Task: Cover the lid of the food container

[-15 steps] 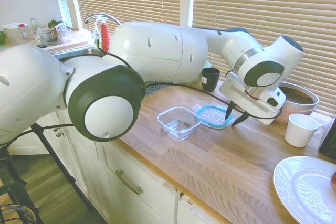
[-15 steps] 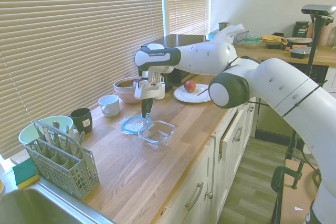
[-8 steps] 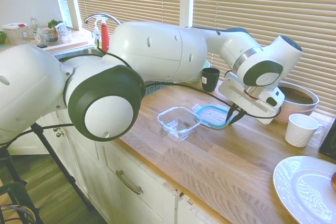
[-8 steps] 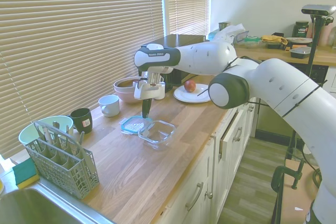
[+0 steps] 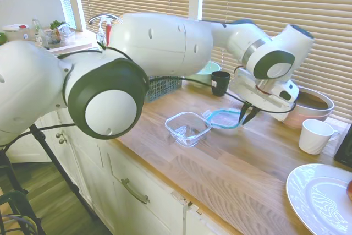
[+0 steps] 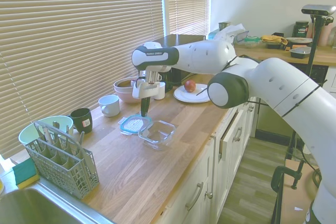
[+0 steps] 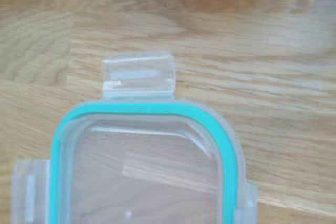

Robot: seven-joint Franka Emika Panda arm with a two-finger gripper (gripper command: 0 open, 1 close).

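Gripper (image 5: 246,115): its fingers are pinched on one edge of the lid (image 5: 223,119), holding that side tipped up.
Lid: clear with a blue rim (a snap tab (image 7: 138,75) shows in the wrist view), near the middle of the counter's (image 5: 231,163) depth.
Food container (image 5: 187,127): open, just beside the lid, toward the counter's front edge.

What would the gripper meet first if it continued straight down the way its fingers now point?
Probably the lid: the gripper points down at its edge nearest the pink bowl, apparently closed on the rim already. Just below lies the wooden countertop.
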